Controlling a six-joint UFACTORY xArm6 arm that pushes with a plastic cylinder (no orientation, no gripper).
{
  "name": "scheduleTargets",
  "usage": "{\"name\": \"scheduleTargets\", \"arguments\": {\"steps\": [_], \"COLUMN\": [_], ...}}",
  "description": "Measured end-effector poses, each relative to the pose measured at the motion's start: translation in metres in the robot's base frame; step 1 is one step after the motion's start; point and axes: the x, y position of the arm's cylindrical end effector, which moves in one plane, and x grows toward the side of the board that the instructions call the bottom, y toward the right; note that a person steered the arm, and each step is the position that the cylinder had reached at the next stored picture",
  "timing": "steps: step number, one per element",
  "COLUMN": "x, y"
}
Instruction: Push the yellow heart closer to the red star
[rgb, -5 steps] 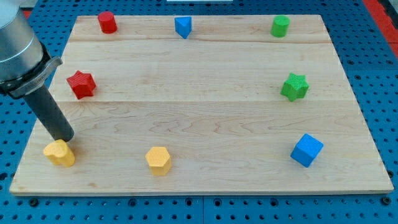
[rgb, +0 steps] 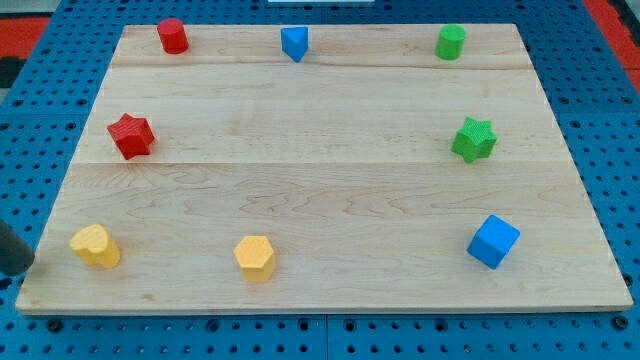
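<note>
The yellow heart (rgb: 95, 245) lies near the board's bottom left corner. The red star (rgb: 130, 135) lies above it, near the board's left edge, well apart from the heart. My tip (rgb: 18, 270) shows only as a dark shape at the view's left edge. It is off the board's left side, left of the heart and a little lower, and does not touch it.
A yellow hexagon (rgb: 255, 258) lies right of the heart. A red cylinder (rgb: 172, 35), a blue block (rgb: 294, 43) and a green cylinder (rgb: 451, 42) line the top edge. A green star (rgb: 474, 139) and a blue cube (rgb: 493, 241) lie at the right.
The rod has left the heart's upper edge and moved down and to the left, off the board, mostly out of view. The heart and other blocks have not moved.
</note>
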Motion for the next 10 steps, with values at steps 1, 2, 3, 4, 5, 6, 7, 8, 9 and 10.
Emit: {"name": "scheduleTargets", "arguments": {"steps": [1, 2, 3, 4, 5, 6, 7, 8, 9, 10], "x": [0.011, -0.01, -0.053, -0.052, -0.071, -0.1, -0.101, -0.088, -0.096, -0.105], "y": [0.058, 0.085, 0.082, 0.054, 0.062, 0.057, 0.046, 0.075, 0.143, 0.167]}}
